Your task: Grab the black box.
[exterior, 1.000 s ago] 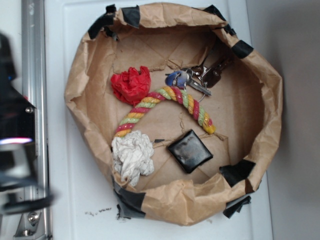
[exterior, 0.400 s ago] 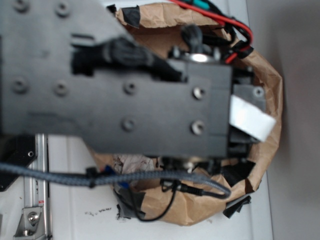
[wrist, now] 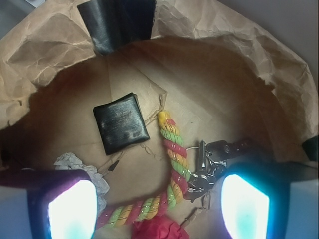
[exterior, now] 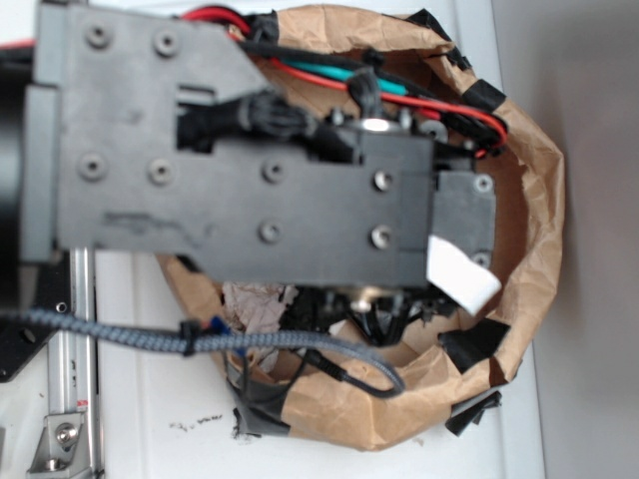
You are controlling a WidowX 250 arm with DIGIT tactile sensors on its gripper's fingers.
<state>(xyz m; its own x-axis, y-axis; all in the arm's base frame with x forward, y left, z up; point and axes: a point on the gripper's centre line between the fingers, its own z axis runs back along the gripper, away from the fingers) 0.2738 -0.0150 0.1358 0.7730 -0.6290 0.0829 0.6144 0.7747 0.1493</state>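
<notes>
- The gripper [wrist: 158, 211] is seen in the wrist view with its two fingers spread wide apart and nothing held between them; the finger pads [wrist: 72, 209] glow white-cyan at the bottom corners of that view.
- The black box [wrist: 121, 123] is found on the floor of the brown paper basin [wrist: 234, 64], above and left of the gap between the fingers and apart from both; it is flat, square, round-cornered, with a slightly scuffed gloss.
- A twisted rope [wrist: 172, 164] of red, yellow and green strands is laid in a curve just right of the box.
- A bunch of metal keys [wrist: 212, 162] is seen against the rope's right side, near the right finger.
- Crumpled white cloth [wrist: 82, 167] and crumpled red material [wrist: 159, 229] are shown at the lower edge.
- A glossy black tape patch [wrist: 117, 22] is stuck to the creased paper rim.
- In the exterior view the basin's contents are mostly covered by the dark grey arm [exterior: 260, 190], with screws, wires and a braided cable [exterior: 120, 334].
</notes>
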